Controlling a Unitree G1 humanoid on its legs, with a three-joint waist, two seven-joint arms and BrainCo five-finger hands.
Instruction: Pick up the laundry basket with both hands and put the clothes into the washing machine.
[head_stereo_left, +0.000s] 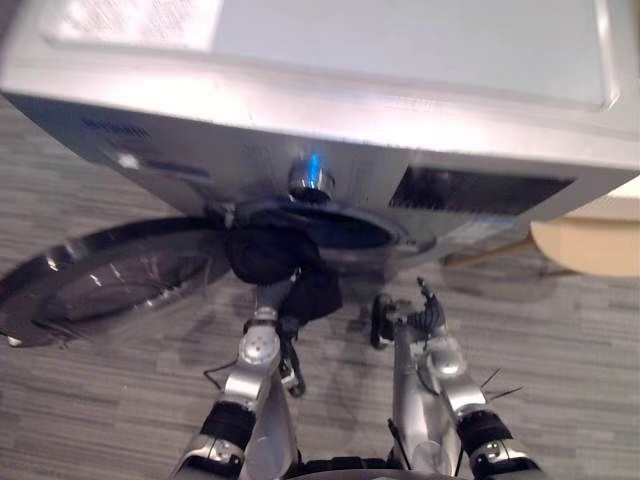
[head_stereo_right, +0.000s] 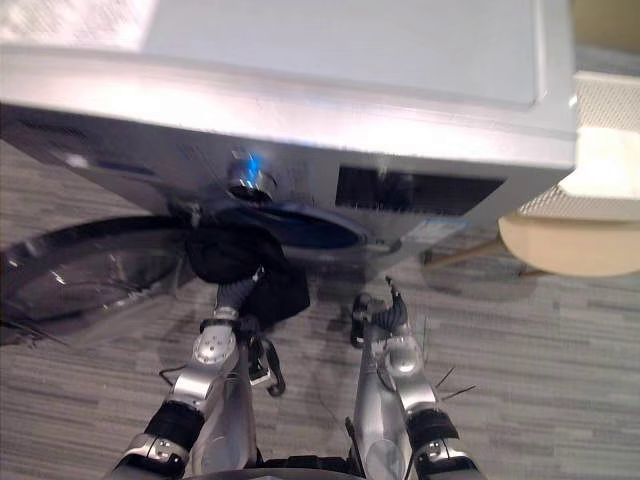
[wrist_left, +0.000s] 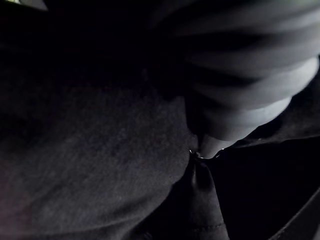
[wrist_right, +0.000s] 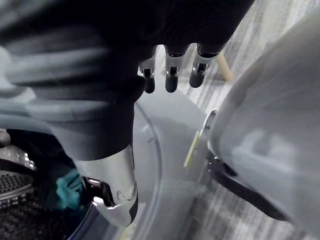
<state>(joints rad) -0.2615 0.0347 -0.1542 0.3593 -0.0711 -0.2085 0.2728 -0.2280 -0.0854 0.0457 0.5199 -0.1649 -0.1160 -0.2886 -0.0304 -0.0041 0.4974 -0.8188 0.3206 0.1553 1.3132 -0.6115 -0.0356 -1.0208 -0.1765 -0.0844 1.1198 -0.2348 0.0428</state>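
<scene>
Dark garment (head_stereo_left: 275, 262): bunched at the left rim of the drum opening (head_stereo_left: 345, 228), with a fold hanging down outside the front.
Left hand (wrist_left: 245, 85): reaches up into the garment and is wrapped in it; the cloth lies against its ribbed cover. I cannot tell whether it grips the cloth.
Right hand (head_stereo_left: 428, 310): low in front of the machine, right of the opening and apart from the garment. It is empty and relaxed.
Right-hand fingers (wrist_right: 171, 80): straight, side by side.
Right-hand thumb (wrist_right: 117, 186): held apart from the fingers, in front of the drum rim.
Garment texture: soft, matt, black knit, creased into loose folds.
Washing machine (head_stereo_left: 330, 110): boxy silver-grey shell with a smooth flat top and a dark panel on the front.
Knob (head_stereo_left: 310, 180): round and metallic, with a blue light, just above the opening.
Door (head_stereo_left: 100, 280): round, dark glossy glass in a silver ring, swung wide open to the left.
Drum inside: perforated metal, with a teal cloth (wrist_right: 70, 192) lying in it.
Floor (head_stereo_left: 560, 340): grey carpet with fine stripes.
</scene>
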